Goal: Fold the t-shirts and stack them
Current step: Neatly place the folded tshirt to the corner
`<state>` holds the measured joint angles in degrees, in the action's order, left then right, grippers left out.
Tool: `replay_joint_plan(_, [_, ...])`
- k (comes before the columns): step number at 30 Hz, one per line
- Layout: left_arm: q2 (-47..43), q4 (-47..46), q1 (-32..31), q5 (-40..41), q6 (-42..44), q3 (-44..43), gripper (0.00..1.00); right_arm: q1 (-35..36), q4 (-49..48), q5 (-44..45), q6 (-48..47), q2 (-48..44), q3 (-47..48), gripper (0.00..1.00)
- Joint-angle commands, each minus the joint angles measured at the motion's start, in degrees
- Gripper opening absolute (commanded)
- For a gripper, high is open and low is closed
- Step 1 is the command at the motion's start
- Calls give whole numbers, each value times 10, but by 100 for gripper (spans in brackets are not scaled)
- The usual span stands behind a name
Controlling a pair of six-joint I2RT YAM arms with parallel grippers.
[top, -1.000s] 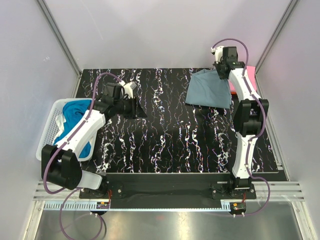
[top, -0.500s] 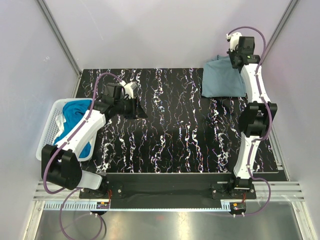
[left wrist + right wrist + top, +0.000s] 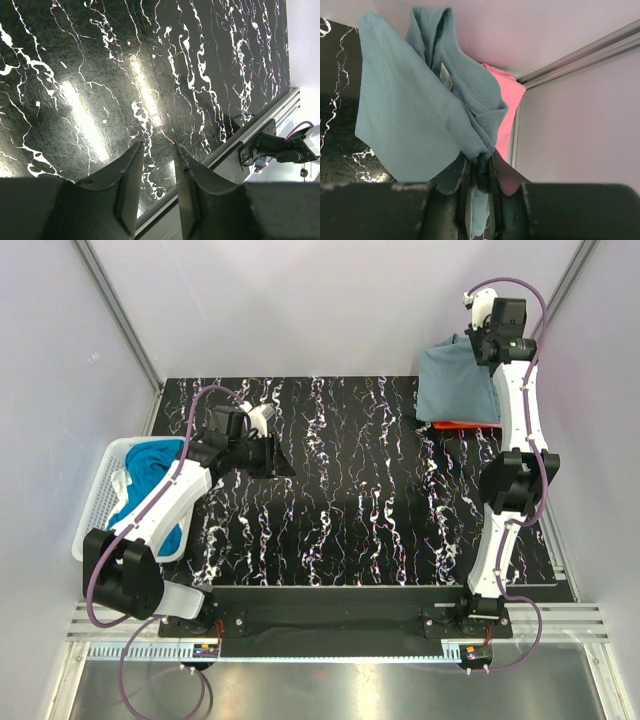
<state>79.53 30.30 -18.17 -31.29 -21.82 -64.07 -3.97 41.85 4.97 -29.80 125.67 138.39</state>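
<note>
Right end effector (image 3: 479, 172) grasping grey-blue t-shirt (image 3: 405, 115), hanging from it, apparently lifted

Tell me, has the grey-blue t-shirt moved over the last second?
Yes. The grey-blue t-shirt, pinched in the right gripper, has gone rightward and away, its top now past the table's far edge.

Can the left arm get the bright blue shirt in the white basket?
Probably yes. The left gripper holds nothing, and the bright blue cloth t-shirt lies uncovered in the white plastic mesh basket right beside that arm, with nothing between them.
</note>
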Motion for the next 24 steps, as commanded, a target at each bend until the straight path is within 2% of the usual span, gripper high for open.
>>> replay_joint_plan(1, [-18, -20, -3, -19, 6, 4, 36, -7, -3, -7, -15, 3, 48, 0])
replay_joint_plan(5, [-19, -19, -3, -20, 6, 3, 36, -3, 10, -71, 7, -28, 27, 0])
replay_joint_plan(10, [-21, -20, -3, -23, 6, 3, 36, 9, 21, -101, 24, -64, 1, 0])
replay_joint_plan(24, [-24, -20, -3, -19, 6, 4, 36, 14, 17, -59, 5, -72, 4, 0])
